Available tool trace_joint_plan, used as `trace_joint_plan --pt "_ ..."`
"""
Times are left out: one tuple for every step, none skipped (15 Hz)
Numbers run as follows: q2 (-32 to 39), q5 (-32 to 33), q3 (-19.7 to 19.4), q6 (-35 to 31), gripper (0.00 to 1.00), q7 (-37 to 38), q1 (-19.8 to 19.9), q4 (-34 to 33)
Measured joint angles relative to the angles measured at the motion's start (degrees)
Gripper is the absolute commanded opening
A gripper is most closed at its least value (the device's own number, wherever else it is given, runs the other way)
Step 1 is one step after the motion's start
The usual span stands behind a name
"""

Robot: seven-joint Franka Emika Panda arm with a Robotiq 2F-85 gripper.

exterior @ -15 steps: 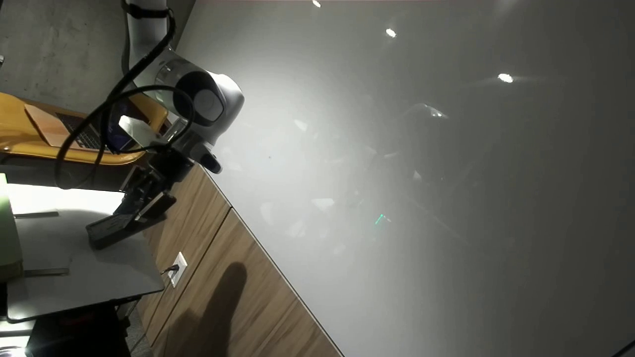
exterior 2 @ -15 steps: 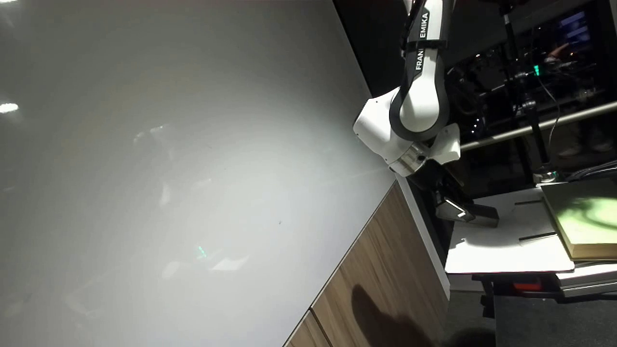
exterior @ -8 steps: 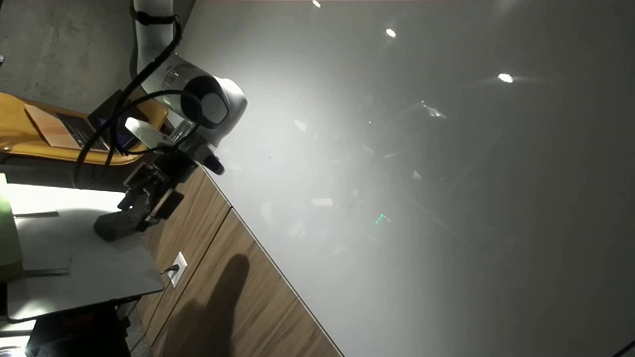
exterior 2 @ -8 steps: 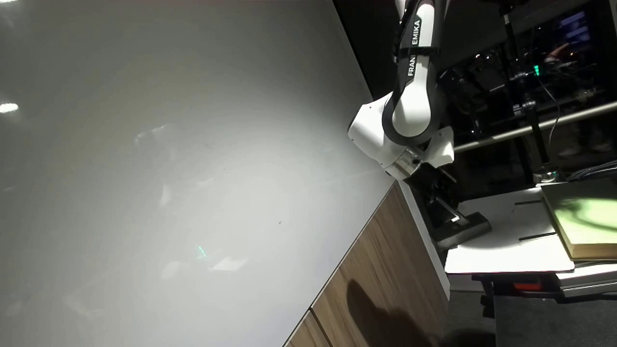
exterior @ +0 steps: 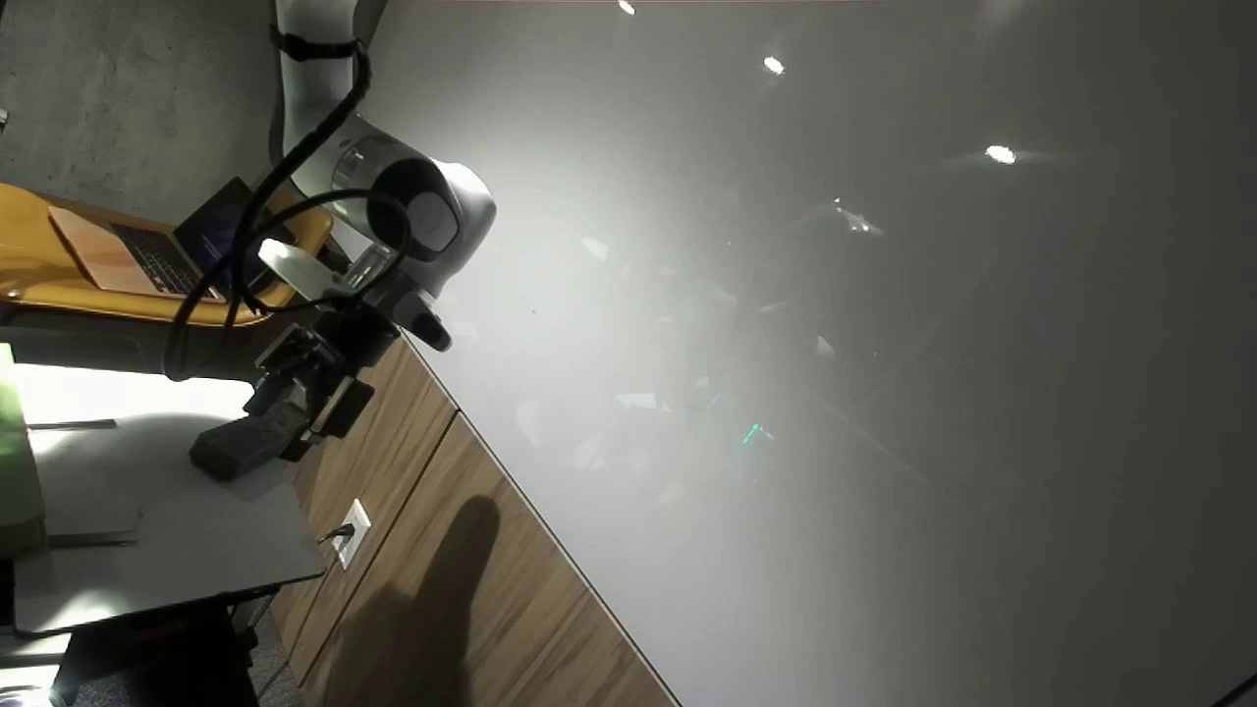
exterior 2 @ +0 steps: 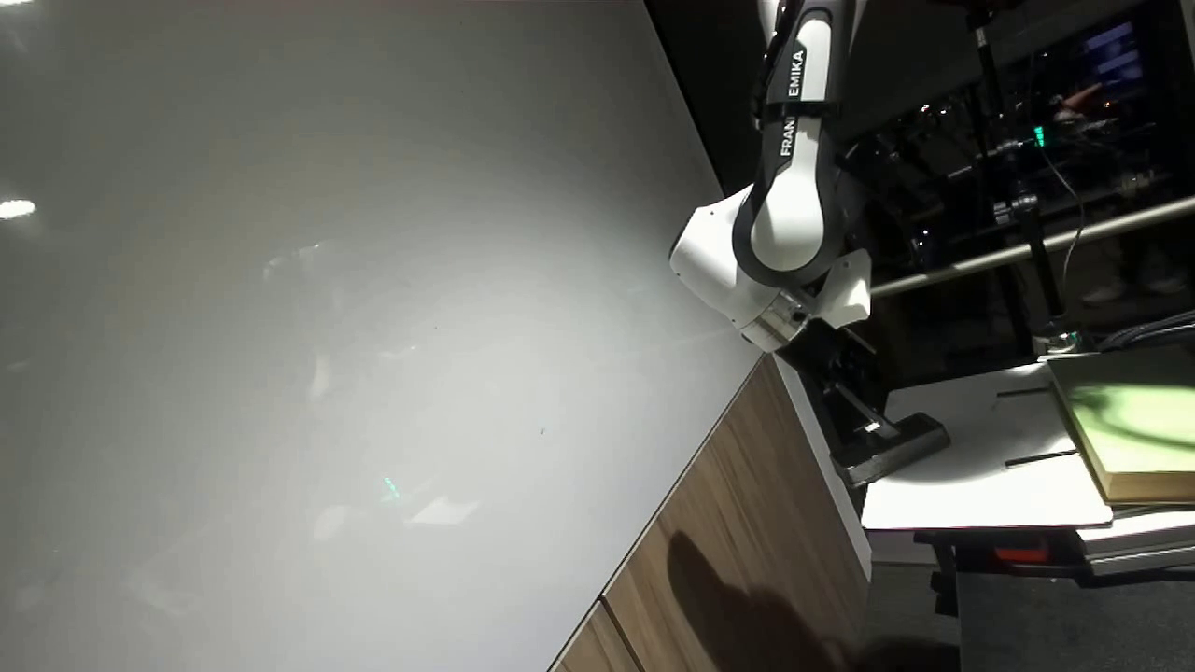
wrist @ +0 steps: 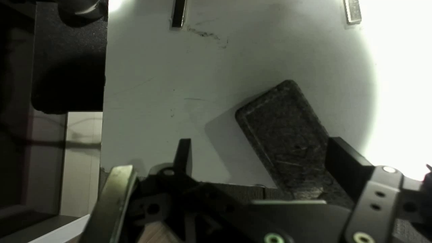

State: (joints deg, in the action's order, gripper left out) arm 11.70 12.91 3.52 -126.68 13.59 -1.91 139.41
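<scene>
In the wrist view the claw (wrist: 259,148) fills the bottom of the frame, its fingers spread wide. A dark gray block (wrist: 283,135) slants right of center, in the span between them: its right side meets the finger toward the right of the frame, with a gap to the one at left. Whether they truly touch I cannot tell. Behind spreads the white counter (wrist: 145,121), with two short metallic strips (wrist: 179,13) at the top of the frame.

In an exterior view, the claw angles down at lower left and the block juts from its tip over the counter; whether it rests there is unclear. Above, a yellow chair (exterior: 25,236) bears an unfolded laptop (exterior: 93,255). A wall outlet (exterior: 357,523) with a plug in it sits right of the counter.

In an exterior view, block and claw tip appear at right, over the counter's left part. A thick book (exterior 2: 1148,429) lies at the right edge, apart from the block, the strips between. A pale rail (exterior 2: 1111,227) crosses the dark upper right.
</scene>
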Motion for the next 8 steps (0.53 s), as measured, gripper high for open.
trace_joint_plan --pt "-0.1 -0.5 0.0 -0.1 1.0 -0.9 0.0 -0.2" --pt "-0.3 -1.4 0.1 -0.1 1.0 -2.2 -0.1 -0.3" --pt "-0.8 -2.4 0.2 -0.1 1.0 -3.8 -0.1 -0.2" --pt "-1.5 -3.6 0.5 -0.1 1.0 -5.7 -0.2 -0.2" --pt "-2.4 -4.9 0.7 -0.1 1.0 -7.8 -0.2 0.0" --pt "-3.4 -6.2 1.0 -0.1 1.0 -10.1 -0.3 0.3" --pt "-4.4 -7.2 1.3 -0.2 1.0 -12.3 -0.3 0.7" --pt "-5.5 -8.0 1.5 -0.7 1.0 -14.6 -0.3 1.3"
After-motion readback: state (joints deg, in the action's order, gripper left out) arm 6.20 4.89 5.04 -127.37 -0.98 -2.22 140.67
